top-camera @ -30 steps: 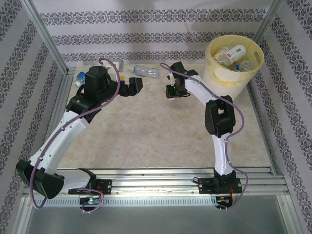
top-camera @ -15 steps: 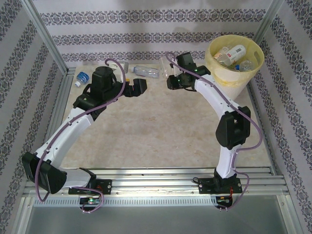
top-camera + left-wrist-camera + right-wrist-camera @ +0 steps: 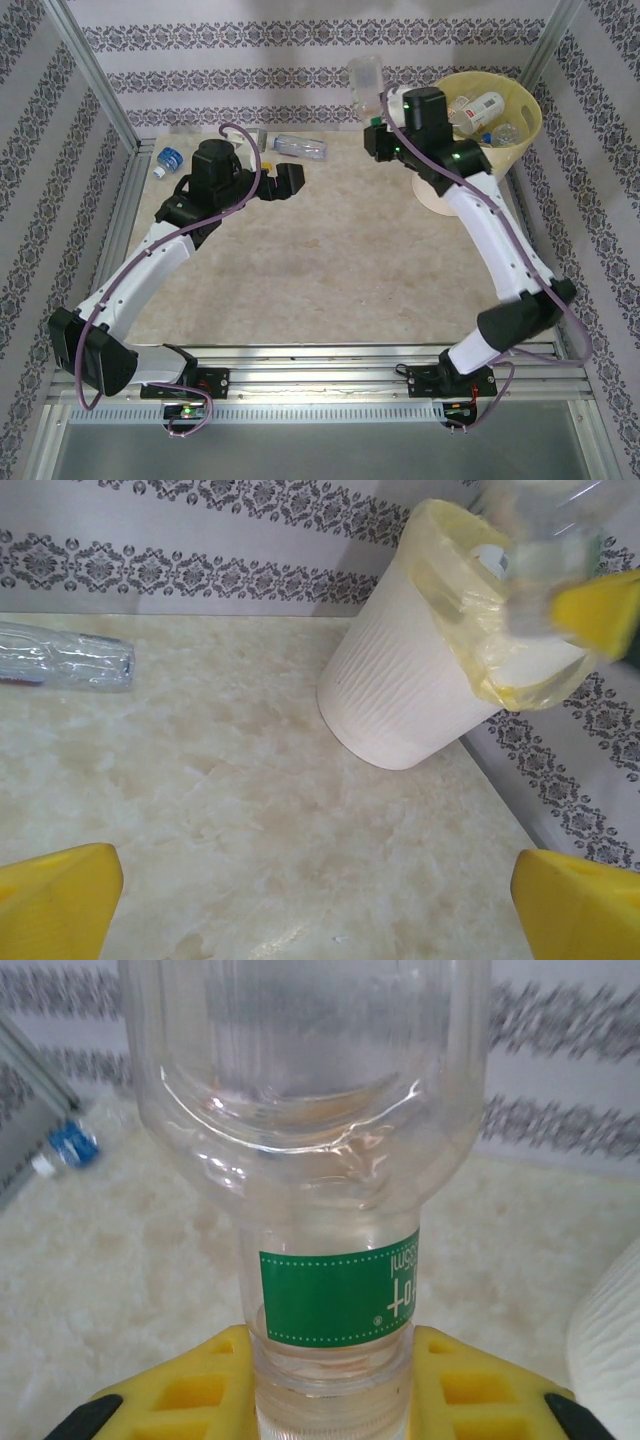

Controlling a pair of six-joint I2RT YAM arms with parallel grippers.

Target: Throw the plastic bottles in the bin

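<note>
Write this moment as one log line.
right gripper: shut on clear bottle, held up near bin | left gripper: open, empty | another bottle lying on table

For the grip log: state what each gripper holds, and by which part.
The right gripper is shut on a clear plastic bottle with a green label, clamped at its neck. The open left gripper holds nothing.

There is one bin (image 3: 512,160) and two arms, the left arm (image 3: 150,265) and the right arm (image 3: 500,240). Bottles come to at least six: one raised bottle (image 3: 367,85), two on the table (image 3: 330,260), namely a clear bottle (image 3: 300,146) and a blue-marked bottle (image 3: 168,159), and at least three binned bottles (image 3: 482,104).
</note>
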